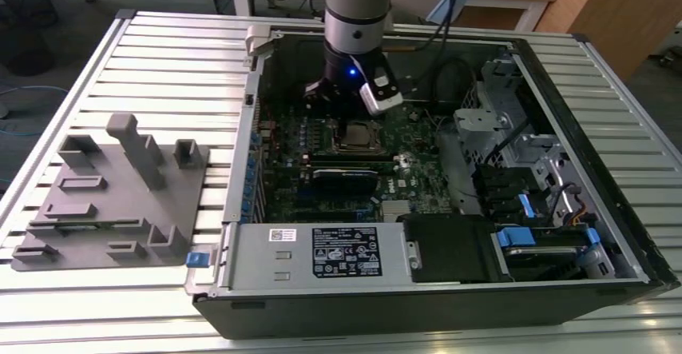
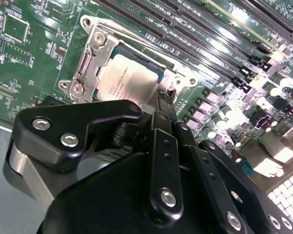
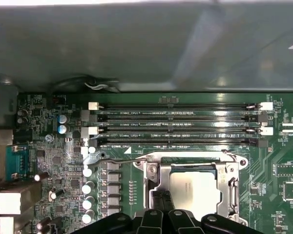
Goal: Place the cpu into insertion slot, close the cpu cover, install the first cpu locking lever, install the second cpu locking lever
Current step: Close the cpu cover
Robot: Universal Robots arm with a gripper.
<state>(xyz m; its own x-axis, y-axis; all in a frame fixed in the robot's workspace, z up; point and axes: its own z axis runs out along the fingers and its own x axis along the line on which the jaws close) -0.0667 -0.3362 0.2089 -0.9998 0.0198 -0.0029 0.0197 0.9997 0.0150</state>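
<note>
The cpu (image 2: 124, 83), a silvery square chip, lies flat in the insertion slot (image 1: 357, 140) on the green board inside the open computer case. The cpu cover (image 2: 94, 53), a thin metal frame, lies down around it, and the chip (image 3: 195, 190) shows through its window. A thin wire locking lever (image 3: 122, 159) runs along the socket's edge nearest the memory slots. My gripper (image 2: 165, 100) hangs low at one edge of the socket with its black fingers (image 3: 155, 204) pressed together. They pinch nothing. In the exterior view the gripper (image 1: 325, 94) is just behind the socket.
Long black memory slots (image 3: 176, 124) lie beside the socket. Capacitors (image 3: 88, 187) stand near its other side. The case's grey wall (image 3: 136, 44) rises behind the board. A power supply with a label (image 1: 346, 250) and drive cages (image 1: 522, 154) crowd the case. A grey fixture (image 1: 117, 194) sits on the slatted table.
</note>
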